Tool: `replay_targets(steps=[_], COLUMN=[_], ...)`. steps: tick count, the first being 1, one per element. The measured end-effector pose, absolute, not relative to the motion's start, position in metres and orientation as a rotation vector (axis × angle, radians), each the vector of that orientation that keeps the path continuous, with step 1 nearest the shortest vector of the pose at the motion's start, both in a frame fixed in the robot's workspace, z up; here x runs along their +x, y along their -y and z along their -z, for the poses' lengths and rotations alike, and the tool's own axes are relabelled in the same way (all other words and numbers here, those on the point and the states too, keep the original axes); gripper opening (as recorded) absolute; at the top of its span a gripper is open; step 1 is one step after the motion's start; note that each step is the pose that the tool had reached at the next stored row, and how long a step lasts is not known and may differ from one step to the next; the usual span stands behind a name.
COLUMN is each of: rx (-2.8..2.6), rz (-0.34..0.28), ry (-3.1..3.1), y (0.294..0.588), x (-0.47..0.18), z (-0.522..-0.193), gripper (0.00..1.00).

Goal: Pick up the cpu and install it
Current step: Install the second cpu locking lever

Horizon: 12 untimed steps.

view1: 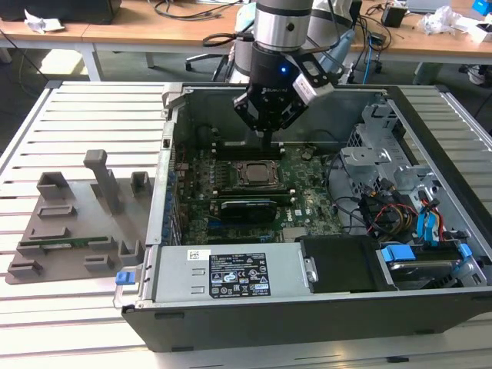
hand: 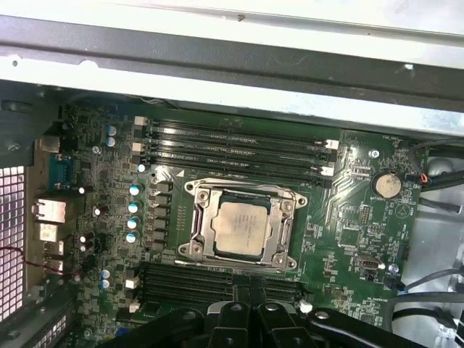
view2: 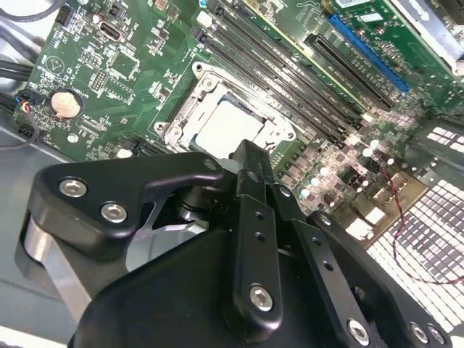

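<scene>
The cpu [view1: 256, 172] lies flat in the metal-framed socket [hand: 194, 221] on the green motherboard [view1: 307, 201] inside the open computer case. Its silver-grey top shows in both wrist views [view2: 225, 125] [hand: 239, 228]. My gripper [view1: 266, 142] hangs just above the board, beside the socket's edge toward the back wall of the case. Its black fingers [view2: 250, 167] are pressed together with nothing between them, and in the first wrist view the gripper [hand: 250, 301] sits over the memory slots next to the socket.
Empty memory slots [hand: 232, 148] flank the socket. A power supply [view1: 223, 280] fills the case's front. A drive cage and cables [view1: 400, 200] crowd the exterior view's right. On the left a grey fixture [view1: 77, 223] holds a green memory stick [view1: 46, 244].
</scene>
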State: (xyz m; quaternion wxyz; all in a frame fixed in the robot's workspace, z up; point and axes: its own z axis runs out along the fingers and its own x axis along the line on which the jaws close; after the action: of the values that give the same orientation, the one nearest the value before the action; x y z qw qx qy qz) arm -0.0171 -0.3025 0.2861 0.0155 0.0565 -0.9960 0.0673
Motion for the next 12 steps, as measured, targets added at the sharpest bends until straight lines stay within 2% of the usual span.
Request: replay_targets(steps=[12], rx=[0.176], rz=[-0.227], ry=[3.097], y=[0.302], x=[-0.017], z=[-0.303], gripper=[0.11])
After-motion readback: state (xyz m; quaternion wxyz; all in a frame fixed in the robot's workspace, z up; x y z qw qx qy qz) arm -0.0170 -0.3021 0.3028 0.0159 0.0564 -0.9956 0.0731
